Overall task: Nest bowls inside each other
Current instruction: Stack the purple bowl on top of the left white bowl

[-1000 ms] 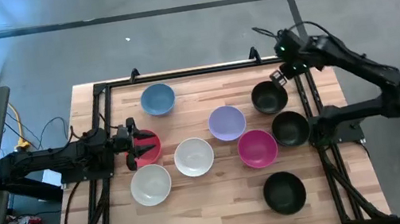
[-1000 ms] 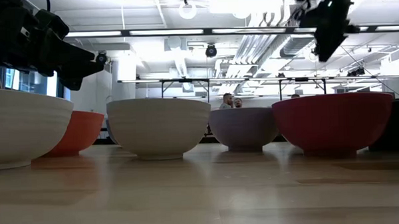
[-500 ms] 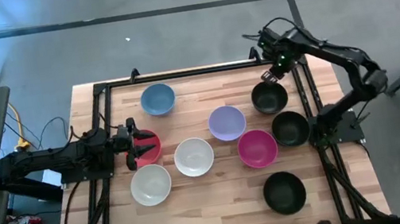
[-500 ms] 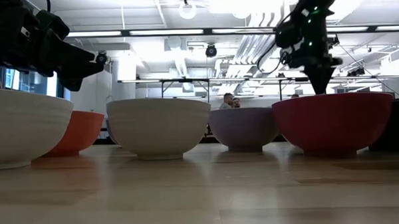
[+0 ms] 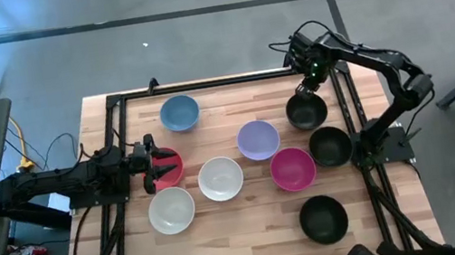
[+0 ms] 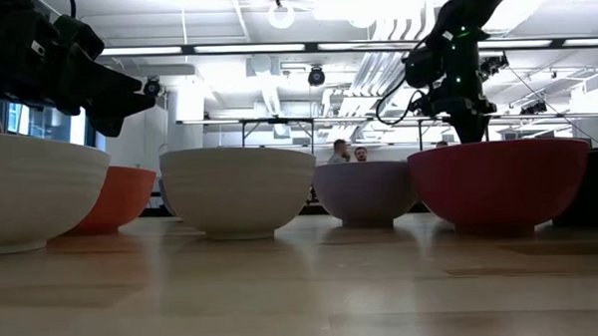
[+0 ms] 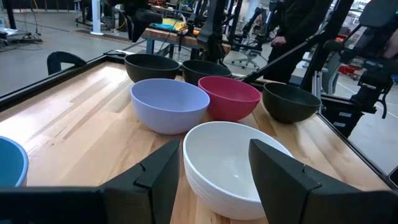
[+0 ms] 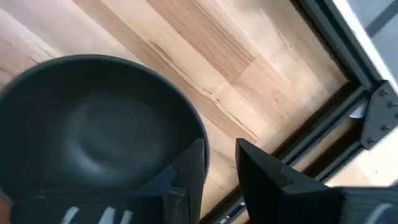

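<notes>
Right gripper [image 8: 217, 165] is at the rim of a round matte black bowl [image 8: 93, 130], fingers parted and not yet clamped. Left gripper [image 7: 211, 165] hangs released near a red round bowl.

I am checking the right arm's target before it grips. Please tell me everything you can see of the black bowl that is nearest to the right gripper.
The black bowl is small, round, plain and matte dark, with a smooth empty inside. It stands upright on the wooden table, at the far right, apart from its neighbours. The right gripper is at its far rim, fingers open. The outer one is clear of the bowl; whether the inner one touches it I cannot tell.
</notes>
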